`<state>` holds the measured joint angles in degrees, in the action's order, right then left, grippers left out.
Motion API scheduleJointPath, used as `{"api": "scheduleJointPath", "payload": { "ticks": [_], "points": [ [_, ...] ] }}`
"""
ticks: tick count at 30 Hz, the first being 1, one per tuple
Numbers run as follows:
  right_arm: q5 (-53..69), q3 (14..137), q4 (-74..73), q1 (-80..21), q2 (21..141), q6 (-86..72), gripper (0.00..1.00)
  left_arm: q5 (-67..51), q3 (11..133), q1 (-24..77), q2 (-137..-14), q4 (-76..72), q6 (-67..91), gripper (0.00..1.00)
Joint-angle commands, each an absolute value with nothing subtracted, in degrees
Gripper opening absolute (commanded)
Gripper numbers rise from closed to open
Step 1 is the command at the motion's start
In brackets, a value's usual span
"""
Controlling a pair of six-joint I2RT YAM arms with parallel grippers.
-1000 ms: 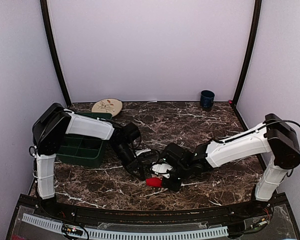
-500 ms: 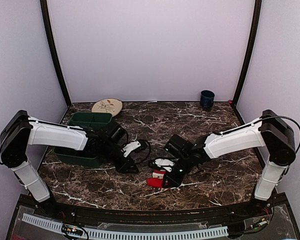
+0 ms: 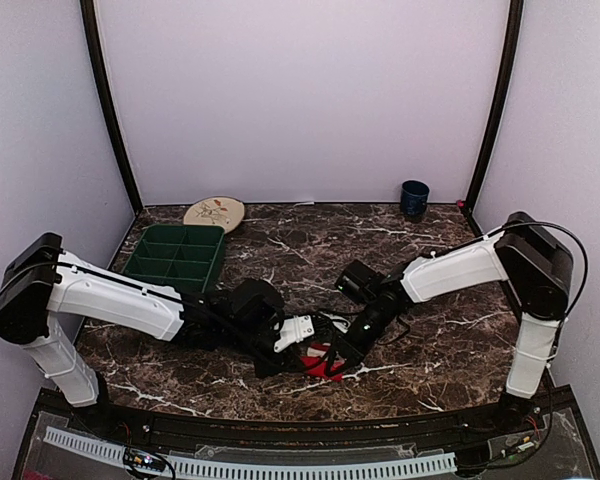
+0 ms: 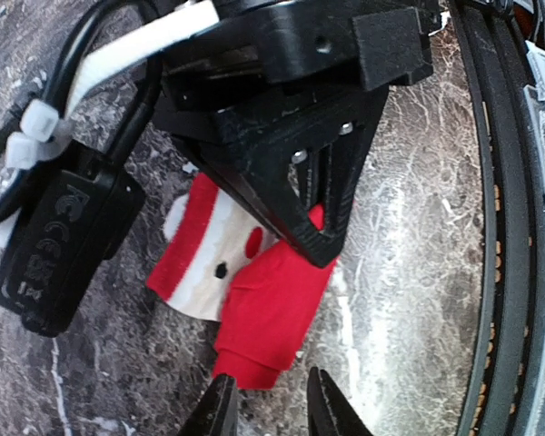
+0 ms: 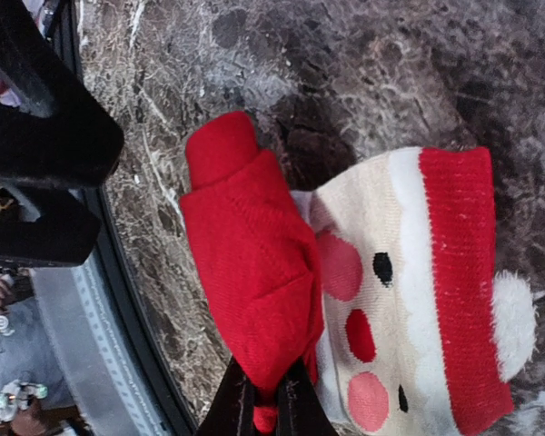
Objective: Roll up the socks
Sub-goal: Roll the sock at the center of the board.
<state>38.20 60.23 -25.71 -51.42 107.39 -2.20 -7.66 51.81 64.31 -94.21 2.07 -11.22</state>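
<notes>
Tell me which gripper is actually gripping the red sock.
The right gripper: its fingers are pinched shut on fabric of the red sock. The left gripper only hovers at the sock's red end, fingers apart, holding nothing.

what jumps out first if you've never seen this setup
A bright red Santa-face sock lies partly folded on the dark marble table, near its front edge. The right gripper pinches the sock's red fold, while the left gripper, open, points at it from the other side. A green tray sits back left.
</notes>
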Motion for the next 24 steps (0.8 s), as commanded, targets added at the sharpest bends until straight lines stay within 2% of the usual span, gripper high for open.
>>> {"api": "scheduleJointPath", "payload": {
  "ticks": [1,15,24],
  "points": [
    [44.44,60.01,-29.63,-49.84,109.99,-4.06,0.00,-3.40,51.34,65.50,-94.26,-1.58,-16.36,0.30],
    [48.11,62.36,-33.56,-47.27,113.46,-2.57,0.00,-8.16,52.36,68.30,-96.17,-0.06,-25.50,0.32],
    [49.04,62.38,-33.77,-47.18,113.91,-2.68,0.00,-4.64,53.82,70.11,-99.42,-0.52,-29.45,0.33]
  ]
}}
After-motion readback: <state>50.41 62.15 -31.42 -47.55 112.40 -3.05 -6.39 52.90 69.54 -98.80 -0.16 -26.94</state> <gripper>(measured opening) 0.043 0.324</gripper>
